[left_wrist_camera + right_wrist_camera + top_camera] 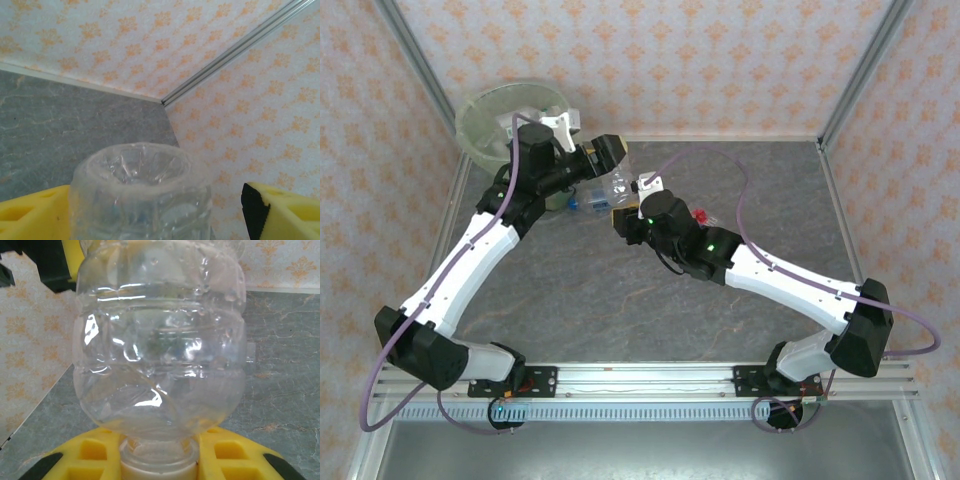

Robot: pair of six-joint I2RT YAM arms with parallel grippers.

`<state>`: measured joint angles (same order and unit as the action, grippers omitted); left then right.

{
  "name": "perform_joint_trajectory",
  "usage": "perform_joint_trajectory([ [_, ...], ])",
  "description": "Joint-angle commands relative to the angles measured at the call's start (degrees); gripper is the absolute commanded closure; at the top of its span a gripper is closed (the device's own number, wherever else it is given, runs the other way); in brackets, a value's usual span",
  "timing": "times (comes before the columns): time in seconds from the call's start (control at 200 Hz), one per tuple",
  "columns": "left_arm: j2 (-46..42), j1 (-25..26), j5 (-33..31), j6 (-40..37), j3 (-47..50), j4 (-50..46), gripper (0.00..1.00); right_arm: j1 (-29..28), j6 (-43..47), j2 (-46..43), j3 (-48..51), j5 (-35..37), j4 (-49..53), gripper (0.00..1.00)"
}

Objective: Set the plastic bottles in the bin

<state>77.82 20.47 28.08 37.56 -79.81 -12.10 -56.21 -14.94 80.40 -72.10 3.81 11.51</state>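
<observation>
A clear plastic bottle (623, 185) with a white cap hangs in the air between my two grippers. My right gripper (628, 212) is shut on its neck (159, 450), just above the cap, with a yellow finger on each side. My left gripper (610, 165) stands open around the bottle's base (135, 175). The left finger (30, 215) is against the base; a gap separates it from the other finger (285, 210). The pale-green round bin (485, 120) stands at the far left corner, behind the left arm.
Another clear bottle with a blue cap (582, 203) lies on the grey table under the left wrist. A red-capped item (700, 216) lies beside the right arm. Metal frame posts (860, 75) and patterned walls close in the table.
</observation>
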Motion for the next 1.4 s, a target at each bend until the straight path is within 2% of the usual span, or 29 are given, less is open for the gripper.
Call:
perform_joint_trajectory([
  [0.0, 1.91, -0.46, 2.17, -1.97, -2.13, -2.37, 0.21, -0.22, 0.42, -1.73, -0.43, -0.39, -0.68, 0.76],
  [0.195, 2.69, -0.47, 2.41, -2.47, -2.95, -3.35, 0.35, -0.24, 0.26, -2.24, 0.24, -0.48, -0.97, 0.76],
  [0.255, 2.45, -0.43, 1.78, -2.79, -3.4, -3.88, 0.36, -0.28, 0.13, -2.48, 0.46, -0.4, -1.05, 0.73],
  [0.385, 2.1, -0.69, 0.15, -3.62, -5.47, -5.54, 0.39, -0.27, -0.51, -3.12, 0.98, 0.48, -1.31, 0.52],
  [0.455, 2.11, -1.5, 0.16, -3.4, -6.54, -6.0, 0.4, -0.18, -1.1, -3.81, 1.35, 1.64, -1.4, 0.29],
  [0.521, 2.12, -2.82, 0.98, -3.21, -7.48, -6.25, 0.41, -0.21, -1.25, -4.66, 1.86, 2.77, -1.53, 0.22],
  [0.616, 2.31, -5.57, 0.37, -3.62, -9.76, -7.94, 0.41, -0.21, -1.7, -6.23, 2.71, 5.31, -1.79, 0.0],
  [0.716, 3.16, -9.35, -0.9, -6.42, -13.67, -11.72, 0.41, -0.22, -1.55, -8.11, 3.91, 7.0, -2.45, 0.0],
  [0.856, 4.57, -14.11, -6.12, -9.33, -20.57, -17.3, 0.41, -0.18, -1.2, -10.18, 5.5, 8.35, -3.09, 0.0],
  [1.011, 5.29, -18.13, -12.63, -10.13, -25.57, -17.85, 0.41, -0.13, 0.06, -11.61, 6.88, 9.0, -3.94, 0.0],
  [1.391, 6.04, -20.91, -38.6, -21.18, -27.52, -9.97, 0.41, 1.87, 1.83, -11.42, 6.9, 7.04, -4.9, 0.0],
])
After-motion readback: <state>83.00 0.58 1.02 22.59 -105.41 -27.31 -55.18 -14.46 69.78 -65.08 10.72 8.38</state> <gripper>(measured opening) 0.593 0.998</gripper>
